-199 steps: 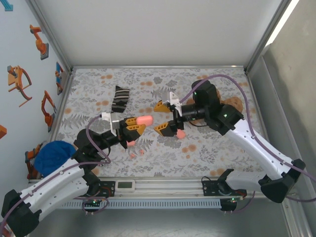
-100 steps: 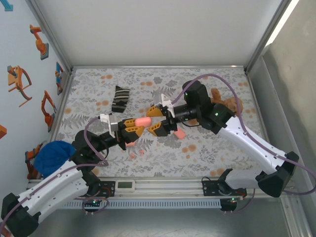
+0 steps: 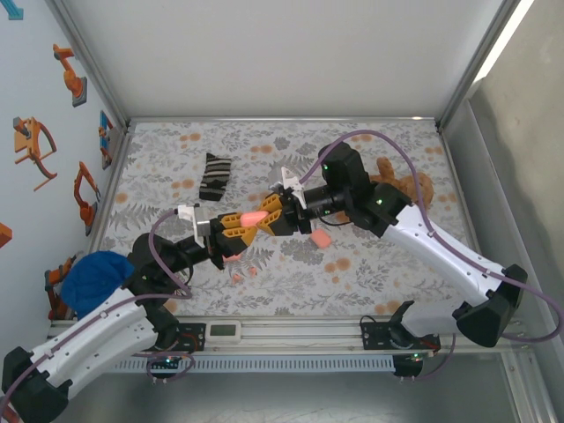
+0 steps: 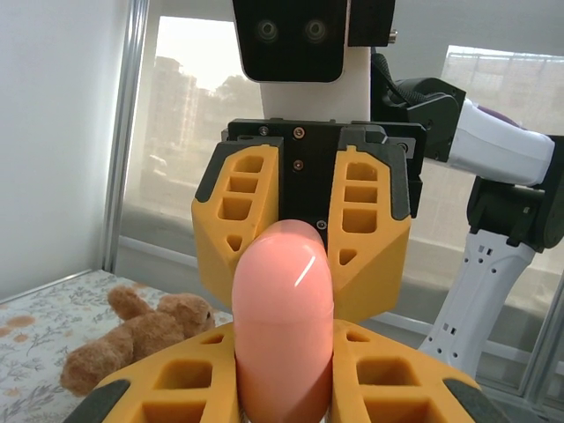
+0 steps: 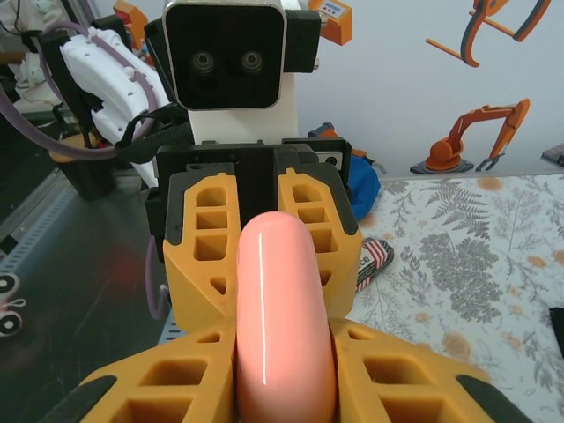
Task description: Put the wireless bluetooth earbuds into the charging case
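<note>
Two grippers meet on one salmon-pink case [image 3: 256, 216] held up in the air. The left gripper [image 4: 282, 388] is clenched on one end, and the right gripper [image 5: 282, 388] has its fingers pressed against the sides of the other end. The wireless bluetooth earbuds [image 3: 236, 277], tiny pink nubs, lie on the floral cloth [image 3: 370, 264] below that case, nearer the arm bases. A second pink case [image 3: 322, 239] lies to its right.
</note>
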`<state>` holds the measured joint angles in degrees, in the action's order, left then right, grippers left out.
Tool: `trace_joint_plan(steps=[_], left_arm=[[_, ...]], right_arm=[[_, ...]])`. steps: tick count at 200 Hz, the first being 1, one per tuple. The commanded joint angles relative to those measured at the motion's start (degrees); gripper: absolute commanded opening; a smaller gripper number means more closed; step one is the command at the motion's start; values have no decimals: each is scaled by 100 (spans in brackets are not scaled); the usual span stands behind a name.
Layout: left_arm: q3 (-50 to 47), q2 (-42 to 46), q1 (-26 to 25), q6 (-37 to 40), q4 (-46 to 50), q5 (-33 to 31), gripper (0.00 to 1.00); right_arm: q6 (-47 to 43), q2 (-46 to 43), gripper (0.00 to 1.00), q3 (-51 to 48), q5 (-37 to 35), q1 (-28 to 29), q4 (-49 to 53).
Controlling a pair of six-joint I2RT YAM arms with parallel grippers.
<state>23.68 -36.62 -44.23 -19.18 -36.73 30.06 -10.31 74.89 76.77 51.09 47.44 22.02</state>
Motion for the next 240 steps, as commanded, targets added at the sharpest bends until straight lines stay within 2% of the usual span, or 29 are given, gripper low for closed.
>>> trace_joint_plan(steps=[1,37,57,66,85,155,179,215,240], left_arm=[[75,37,1,125,-19,-106,0],[97,2,-1,138,38,-178,0],[93,5,-6,164,110,-268,15],[93,10,2,178,159,-310,24],[75,48,-6,202,255,-376,35],[-48,523,0,342,953,-873,61],[-35,882,-4,458,1640,-1453,70],[84,1496,-6,578,3059,-2566,77],[84,1802,9,608,3647,-3145,82]], right_arm=[[15,-25,23,171,95,55,-61],[193,-69,19,130,18,55,-132],[332,-136,18,69,-58,53,-257],[378,-176,18,18,-146,55,-330],[460,-258,16,-86,-407,47,-426],[846,-208,15,-256,-991,-121,-427],[1097,-127,15,-403,-1233,-348,-435],[1475,26,15,-841,-1594,-803,-440],[1646,276,15,-1156,-1703,-1088,-501]])
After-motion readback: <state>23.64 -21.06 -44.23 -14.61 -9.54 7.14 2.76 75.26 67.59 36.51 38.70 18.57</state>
